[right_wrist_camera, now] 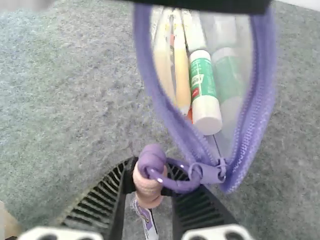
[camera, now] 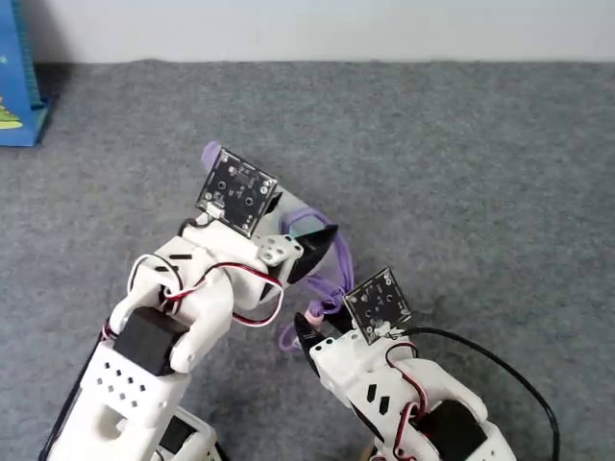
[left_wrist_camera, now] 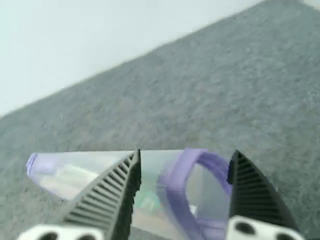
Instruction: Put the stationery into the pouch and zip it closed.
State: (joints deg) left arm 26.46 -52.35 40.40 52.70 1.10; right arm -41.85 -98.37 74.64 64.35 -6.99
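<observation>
A clear pouch point(right_wrist_camera: 235, 65) with a purple zipper is held up by its zipper end between the two arms, its mouth gaping. Inside it are a green-and-white glue stick point(right_wrist_camera: 205, 85) and yellow pencils point(right_wrist_camera: 177, 60). My right gripper point(right_wrist_camera: 150, 172) is shut on the zipper pull point(right_wrist_camera: 150, 175), a purple cord with a pinkish bead, at the near end of the zipper. My left gripper point(left_wrist_camera: 186, 155) straddles the pouch point(left_wrist_camera: 80, 172) near its open end, its fingers apart on either side of it. From above, the left gripper point(camera: 312, 245) covers most of the pouch point(camera: 338, 264).
A blue box point(camera: 17, 86) stands at the far left by the white wall. A black cable point(camera: 509, 375) trails from the right arm. Grey carpet stretches free to the right and towards the back.
</observation>
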